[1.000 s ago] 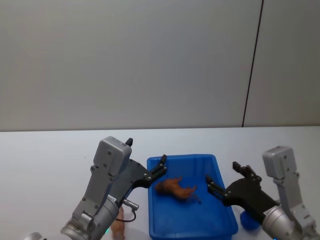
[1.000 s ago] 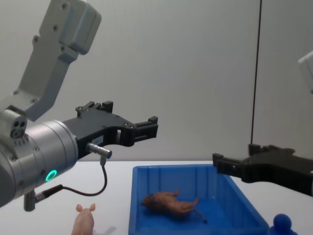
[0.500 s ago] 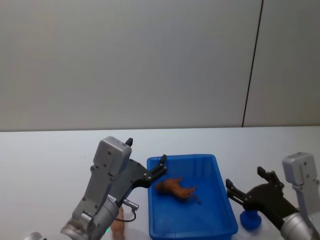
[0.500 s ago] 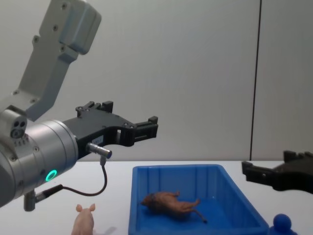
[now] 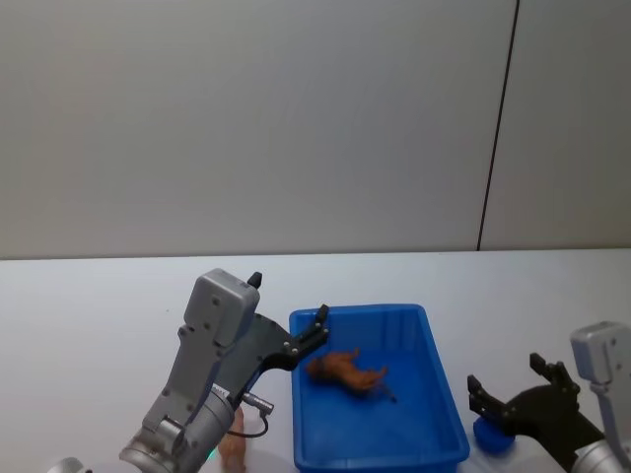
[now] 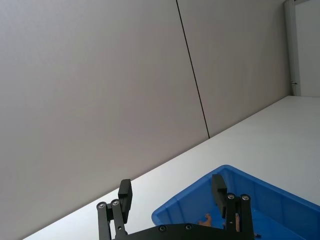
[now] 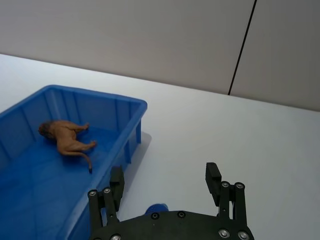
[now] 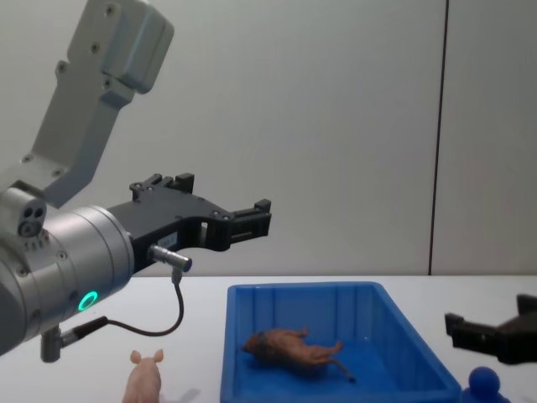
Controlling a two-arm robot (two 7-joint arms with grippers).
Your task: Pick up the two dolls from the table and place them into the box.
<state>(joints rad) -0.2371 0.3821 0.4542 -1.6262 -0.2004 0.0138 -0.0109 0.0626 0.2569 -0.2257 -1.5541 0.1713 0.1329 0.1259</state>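
The brown long-tailed doll (image 5: 345, 371) (image 7: 67, 139) (image 8: 294, 348) lies on its side inside the blue box (image 5: 360, 310) (image 8: 302, 290) (image 7: 135, 103) (image 6: 190, 202). On the white table left of the box stands the pale pink pig doll (image 5: 234, 448) (image 8: 143, 382). A blue round-topped toy (image 5: 490, 434) (image 8: 484, 382) (image 7: 156, 208) sits right of the box. My right gripper (image 5: 505, 376) (image 8: 491, 315) (image 7: 164, 171) hovers open just above that blue toy, holding nothing. High over the box's left rim, my left gripper (image 5: 289, 296) (image 8: 226, 195) (image 6: 170, 184) hangs open and empty, with the pig below it.
The white table (image 5: 89, 315) (image 7: 225, 135) stretches bare behind the box. A grey wall with a dark vertical seam (image 5: 498, 128) stands behind the table.
My right gripper has drawn back from over the box to the right and lower, ending above the blue toy. The left arm, the brown doll and the pig have not moved.
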